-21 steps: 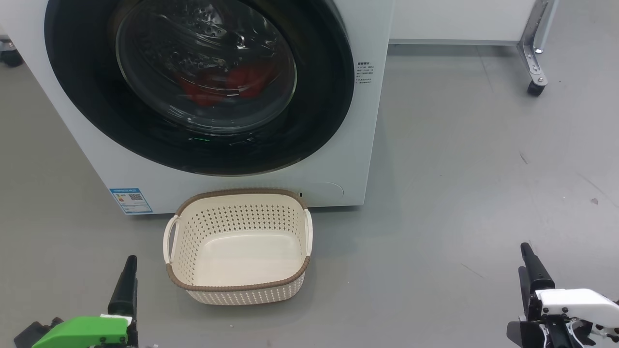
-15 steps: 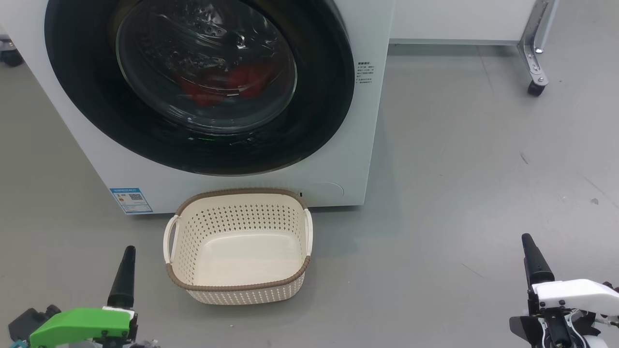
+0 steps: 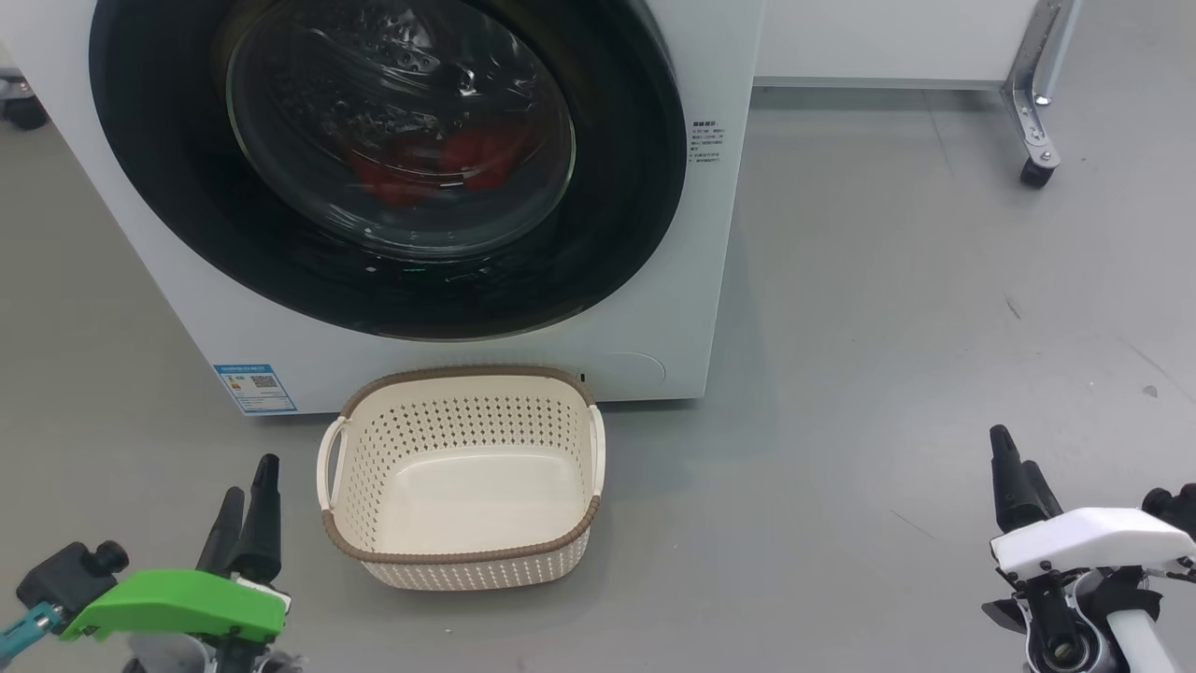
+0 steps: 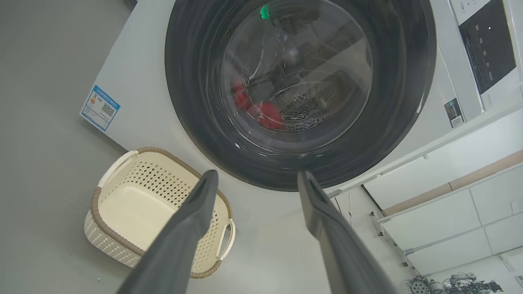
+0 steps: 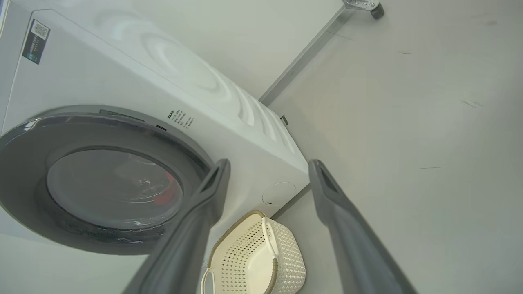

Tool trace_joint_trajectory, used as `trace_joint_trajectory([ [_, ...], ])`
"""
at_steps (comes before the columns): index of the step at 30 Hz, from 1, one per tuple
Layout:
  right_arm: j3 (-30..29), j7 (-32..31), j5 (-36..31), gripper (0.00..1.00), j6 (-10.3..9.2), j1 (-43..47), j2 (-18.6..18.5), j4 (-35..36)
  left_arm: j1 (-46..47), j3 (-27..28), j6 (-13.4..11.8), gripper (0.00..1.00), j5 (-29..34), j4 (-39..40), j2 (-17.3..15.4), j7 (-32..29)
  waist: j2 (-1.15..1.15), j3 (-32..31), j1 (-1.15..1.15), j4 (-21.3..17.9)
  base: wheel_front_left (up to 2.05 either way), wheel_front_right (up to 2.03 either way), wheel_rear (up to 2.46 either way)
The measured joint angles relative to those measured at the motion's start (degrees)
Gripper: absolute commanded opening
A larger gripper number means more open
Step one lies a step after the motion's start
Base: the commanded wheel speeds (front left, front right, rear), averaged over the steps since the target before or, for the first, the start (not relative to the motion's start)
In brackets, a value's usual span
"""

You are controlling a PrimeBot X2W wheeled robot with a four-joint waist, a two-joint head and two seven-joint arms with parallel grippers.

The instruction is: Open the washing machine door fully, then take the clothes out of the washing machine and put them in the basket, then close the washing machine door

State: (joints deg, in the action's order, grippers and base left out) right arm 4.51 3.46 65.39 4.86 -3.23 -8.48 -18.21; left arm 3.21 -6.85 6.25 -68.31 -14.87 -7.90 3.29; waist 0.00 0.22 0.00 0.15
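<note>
The white washing machine (image 3: 710, 234) stands ahead with its door (image 3: 617, 187) shut flat against the front. Red clothes (image 3: 476, 154) show dimly through the door's clear window. The cream basket (image 3: 458, 421) sits on the floor just before the machine, with nothing in it. My left gripper (image 3: 250, 481) hovers open beside the basket's left handle. My right gripper (image 3: 1014, 453) is open at the far right, well away from the machine. In the left wrist view the left gripper (image 4: 257, 177) points at the door (image 4: 184, 102), clothes (image 4: 265, 114) and basket (image 4: 102, 196). In the right wrist view the right gripper (image 5: 269, 163) frames the machine's corner (image 5: 245, 122).
A metal frame leg with a caster wheel (image 3: 1032, 168) stands at the back right, below a white panel (image 3: 888, 37). Another dark wheel (image 3: 21, 112) sits left of the machine. Grey floor (image 3: 888, 327) stretches to the right of the machine and basket.
Both grippers have moved up the head view toward the machine. The left gripper has also turned, so both of its fingers show now.
</note>
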Motion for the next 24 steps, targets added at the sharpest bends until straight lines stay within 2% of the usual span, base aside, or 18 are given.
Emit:
trace_joint_trajectory([
  [12,3.8,2.4,-12.1,1.00,-2.10,-1.0,-0.6,0.5,0.7,-5.0,-2.5,1.00,13.6,0.5,-2.0,2.3,0.00,-0.3,0.00,0.0,0.00,0.00,0.00],
  [15,4.9,2.9,-14.6,1.00,-3.00,-1.1,-0.7,0.6,1.1,-6.1,-3.1,1.00,16.5,0.6,-2.1,2.8,0.00,-0.3,0.00,0.0,0.00,0.00,0.00],
  [24,7.2,4.5,-21.7,1.00,-4.11,-1.4,-0.9,0.5,2.0,-8.3,-4.5,1.00,23.2,1.1,-2.2,4.5,0.00,-0.4,0.00,0.0,0.00,0.00,0.00],
])
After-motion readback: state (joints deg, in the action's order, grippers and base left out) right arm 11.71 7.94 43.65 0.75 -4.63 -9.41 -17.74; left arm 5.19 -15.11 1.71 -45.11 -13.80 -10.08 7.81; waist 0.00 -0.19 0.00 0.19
